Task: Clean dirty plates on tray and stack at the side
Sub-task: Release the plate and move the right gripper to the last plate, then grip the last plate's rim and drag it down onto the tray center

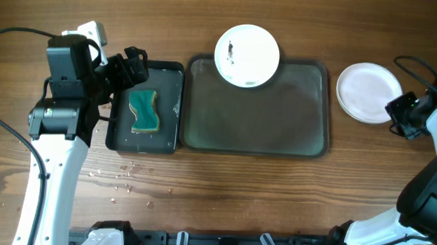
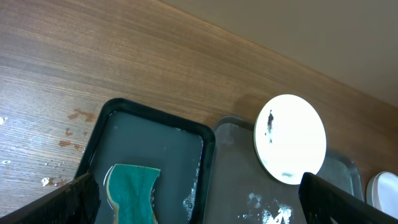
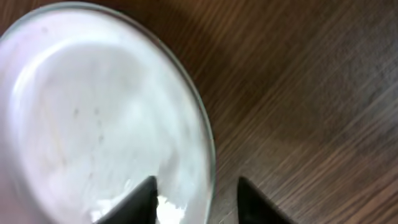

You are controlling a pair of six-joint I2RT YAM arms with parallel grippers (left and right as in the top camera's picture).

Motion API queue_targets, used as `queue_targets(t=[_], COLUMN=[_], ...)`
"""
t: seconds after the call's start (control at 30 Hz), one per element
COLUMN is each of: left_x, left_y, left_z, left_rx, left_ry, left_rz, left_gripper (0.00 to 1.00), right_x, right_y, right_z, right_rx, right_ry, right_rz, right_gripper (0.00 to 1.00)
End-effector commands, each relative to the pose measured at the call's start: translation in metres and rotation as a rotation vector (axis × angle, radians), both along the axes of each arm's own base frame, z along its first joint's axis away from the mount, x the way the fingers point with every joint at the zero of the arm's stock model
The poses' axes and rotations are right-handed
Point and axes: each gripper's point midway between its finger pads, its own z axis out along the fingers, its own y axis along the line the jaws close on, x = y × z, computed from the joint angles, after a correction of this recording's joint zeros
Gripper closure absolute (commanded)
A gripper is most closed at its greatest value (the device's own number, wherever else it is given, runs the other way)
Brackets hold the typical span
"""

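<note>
Showing the tray (image 1: 256, 117) lengthwise left-right, a smudged white plate (image 1: 247, 56) overlapping its far rim. Shows left claw (image 2: 205, 198) released, right claw (image 3: 196, 200) parted.

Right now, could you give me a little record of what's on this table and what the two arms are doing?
dirty plate: white, dark smudge near centre, overlapping the grey tray's far rim
side plate: white, on the wood right of the grey tray, no smudge visible
sponge: green, lying in the small black tray
left tool: open, above the black tray, holding nothing
right tool: open, at the side plate's rim
</note>
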Motion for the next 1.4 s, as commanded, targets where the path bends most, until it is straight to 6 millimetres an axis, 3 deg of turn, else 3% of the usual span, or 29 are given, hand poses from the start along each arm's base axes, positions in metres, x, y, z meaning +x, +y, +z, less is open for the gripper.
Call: queue_targets(t=[0.0, 0.23, 0.33, 0.6, 0.67, 0.7, 0.87, 1.1, 1.37], left_x=[0.001, 0.001, 0.001, 0.001, 0.001, 0.001, 0.001, 0.001, 0.001], left_y=[-0.002, -0.002, -0.002, -0.002, -0.002, -0.002, -0.002, -0.002, -0.002], left_z=[0.004, 0.004, 0.004, 0.004, 0.004, 0.004, 0.004, 0.004, 0.004], left_rx=[-0.006, -0.006, -0.006, -0.006, -0.006, -0.006, -0.006, -0.006, -0.006], left_ry=[-0.008, -0.008, -0.008, -0.008, -0.008, -0.008, -0.008, -0.008, -0.008], left_rz=[-0.009, -0.009, -0.009, -0.009, -0.009, -0.009, -0.009, -0.009, -0.009], left_gripper=[0.0, 0.0, 0.0, 0.0, 0.0, 0.0, 0.0, 0.0, 0.0], right_x=[0.008, 0.015, 0.025, 0.062, 0.072, 0.082, 0.104, 0.128, 0.143], right_y=[0.014, 0.041, 0.067, 0.173, 0.203, 0.229, 0.272, 0.295, 0.302], right_z=[0.011, 0.011, 0.012, 0.017, 0.02, 0.025, 0.041, 0.055, 0.027], right_rx=[0.021, 0.057, 0.044, 0.0, -0.02, -0.06, -0.196, -0.314, -0.286], right_ry=[-0.056, -0.065, -0.067, -0.133, -0.177, -0.223, -0.333, -0.444, -0.466], right_rz=[0.108, 0.222, 0.323, 0.634, 0.724, 0.801, 0.883, 0.883, 0.87], right_gripper=[0.44, 0.41, 0.41, 0.41, 0.4, 0.38, 0.36, 0.36, 0.37])
